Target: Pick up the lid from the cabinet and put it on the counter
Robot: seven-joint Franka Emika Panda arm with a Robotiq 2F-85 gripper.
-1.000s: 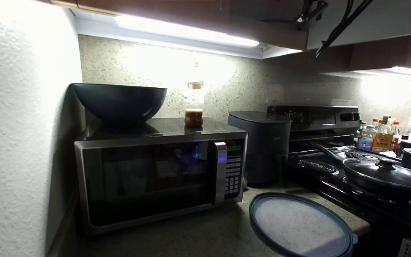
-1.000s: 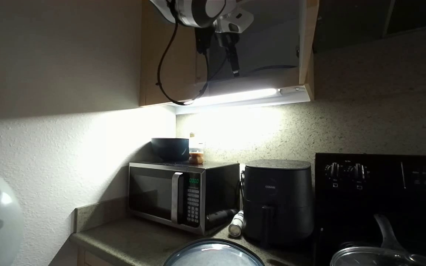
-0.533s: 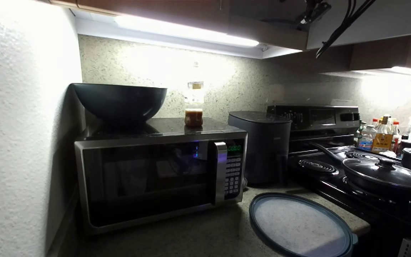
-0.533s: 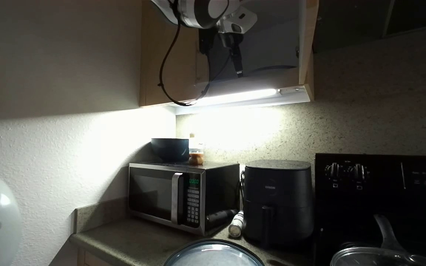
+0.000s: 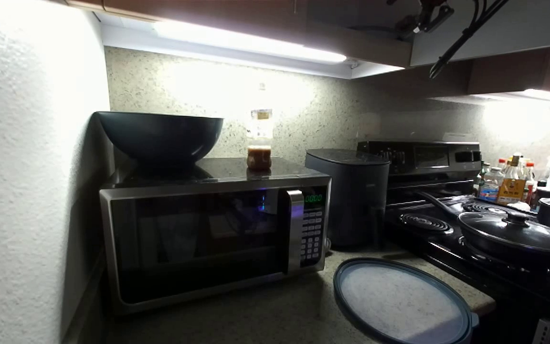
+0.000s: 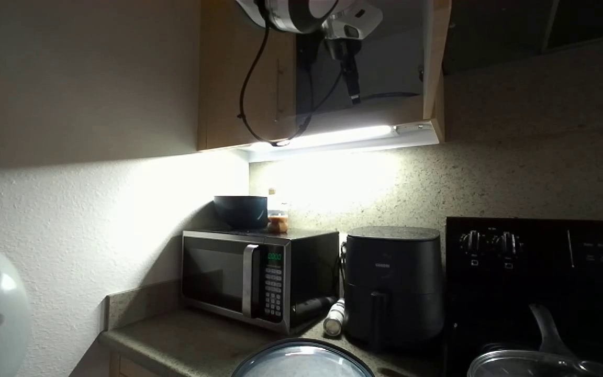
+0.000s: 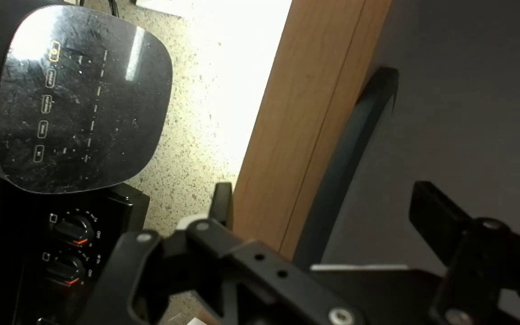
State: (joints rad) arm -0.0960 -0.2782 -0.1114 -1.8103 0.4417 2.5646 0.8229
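Harsh white glare beneath the cabinet

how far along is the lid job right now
Done: the cabinet is open, and the gripper is up by the opening. In hand: the grasp, seemingly; the jaws stand apart in the wrist view with the lid showing between them, not yet held. Left: grip it, lift it out, set it on the counter below.

A strip light brightens the speckled backsplash and white textured wall
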